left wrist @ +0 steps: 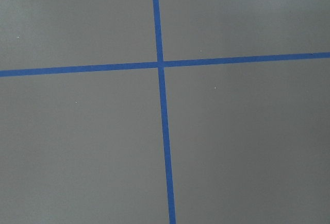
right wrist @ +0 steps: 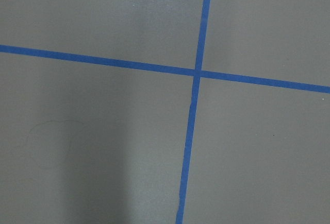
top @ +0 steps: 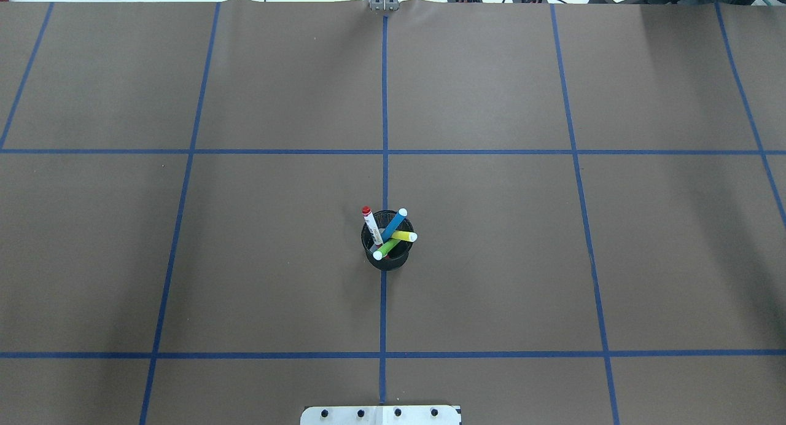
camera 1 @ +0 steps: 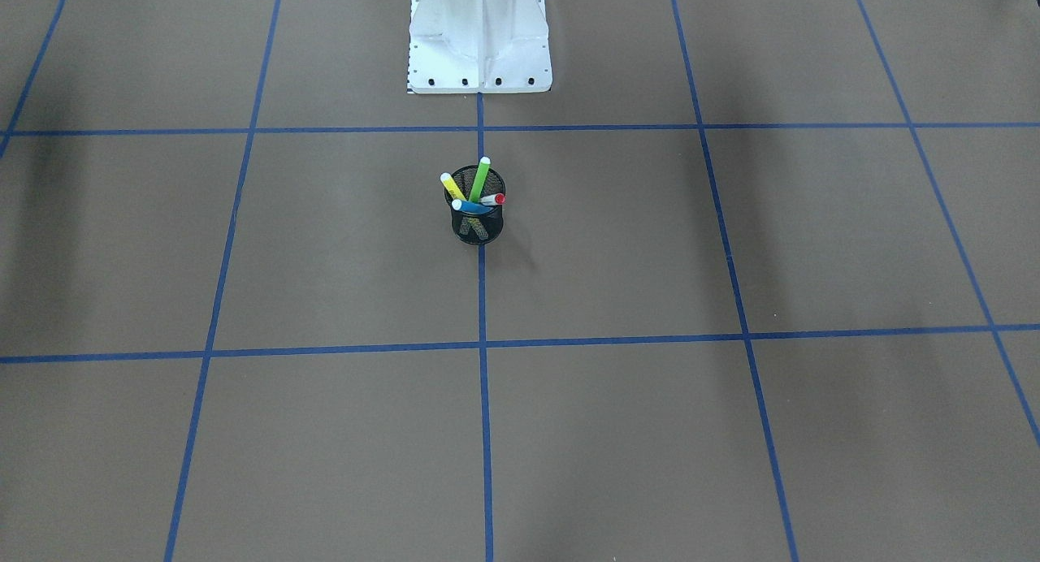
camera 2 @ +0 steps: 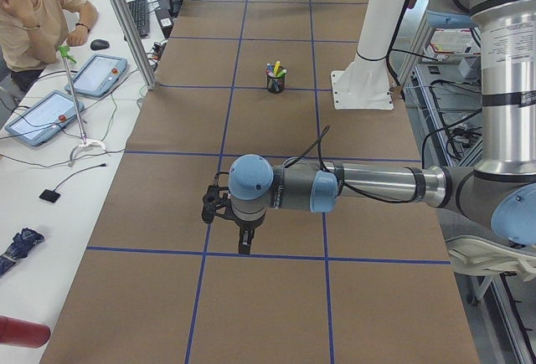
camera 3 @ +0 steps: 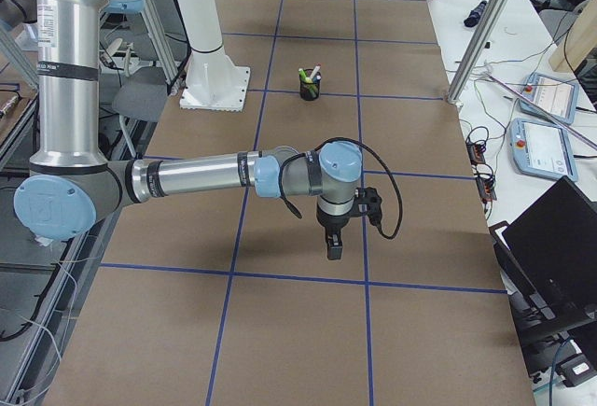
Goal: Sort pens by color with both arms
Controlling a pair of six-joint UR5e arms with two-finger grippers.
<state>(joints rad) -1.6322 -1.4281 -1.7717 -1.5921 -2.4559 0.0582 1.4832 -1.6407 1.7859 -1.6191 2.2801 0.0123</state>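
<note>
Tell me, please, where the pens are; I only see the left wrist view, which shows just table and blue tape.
Observer: All four pens stand in a black mesh cup in the middle of the table.
Operator: Is the left gripper near it?
Observer: No, it hangs over bare table, well apart from the cup.
Operator: And the right gripper?
Observer: It hangs apart too, toward the opposite end; open or shut, I cannot tell.

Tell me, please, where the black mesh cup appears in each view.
Front-facing: cup centre, just below the white base.
Overhead: cup centre, above the base.
Exterior left: cup upper middle, left of base.
Exterior right: cup upper middle, right of base.
Left wrist: absent.
Right wrist: absent.
Shared landmark: the white base.
</note>
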